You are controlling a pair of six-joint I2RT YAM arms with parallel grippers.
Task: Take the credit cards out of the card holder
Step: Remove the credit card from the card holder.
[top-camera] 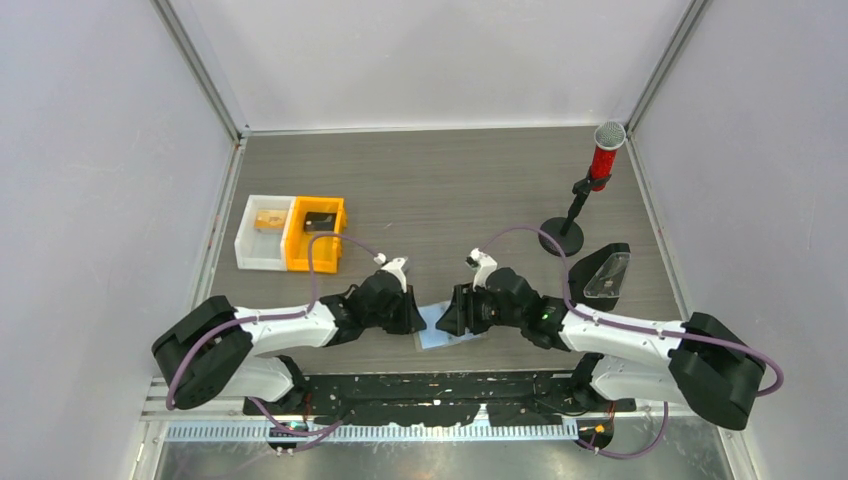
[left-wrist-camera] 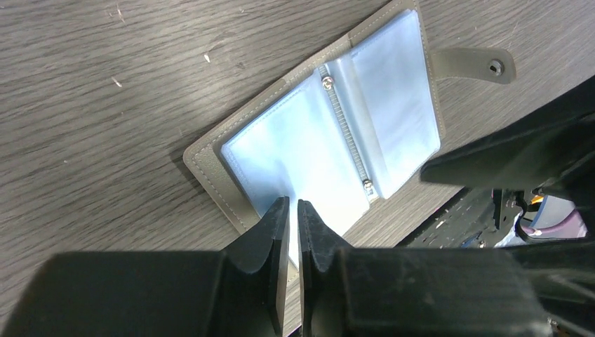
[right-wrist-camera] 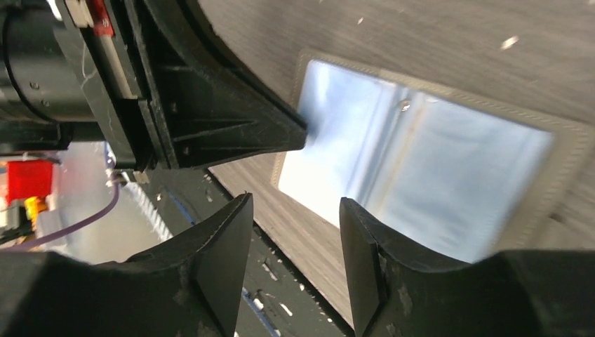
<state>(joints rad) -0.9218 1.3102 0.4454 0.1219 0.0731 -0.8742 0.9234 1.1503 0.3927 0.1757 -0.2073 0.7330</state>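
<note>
The card holder (left-wrist-camera: 203,165) lies spread open on the table near its front edge, grey-brown rim up and a snap strap (left-wrist-camera: 470,64) at its far side. No credit cards show through its two glossy light blue pockets. My left gripper (left-wrist-camera: 293,203) sits over the near edge of the left pocket. Its jaws are nearly together with a thin slit, and nothing shows between them. My right gripper (right-wrist-camera: 296,209) hangs open over the holder's (right-wrist-camera: 561,151) other edge, empty. From above, both grippers (top-camera: 415,318) (top-camera: 455,312) meet over the holder (top-camera: 440,335).
An orange bin (top-camera: 315,235) and a white bin (top-camera: 265,233) stand at the left. At the back right is a red microphone on a stand (top-camera: 605,150), with a black wedge stand (top-camera: 607,275) near the right arm. The black rail (top-camera: 430,385) runs just below the holder.
</note>
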